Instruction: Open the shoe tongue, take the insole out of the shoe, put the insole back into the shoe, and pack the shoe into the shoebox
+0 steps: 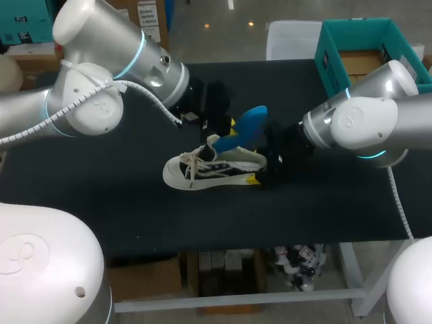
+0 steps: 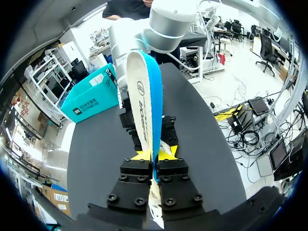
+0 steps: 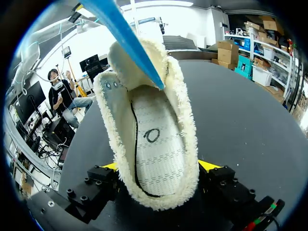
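Pinching the blue insole (image 1: 248, 125), the left jaws hold its tip at the shoe (image 1: 202, 172) mouth (coming out or going in, I cannot tell); the right jaws clamp the heel on the surface (image 1: 101, 202); packing into the shoebox (image 1: 331, 57) remains.

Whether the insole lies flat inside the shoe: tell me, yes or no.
No: the blue insole sticks up out of the shoe, only its tip at the opening.

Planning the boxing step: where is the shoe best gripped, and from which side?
Probably the heel, from behind: its side walls stand upright and fit inside the right gripper, while the insole sticks up from the opening, blocking a top approach.
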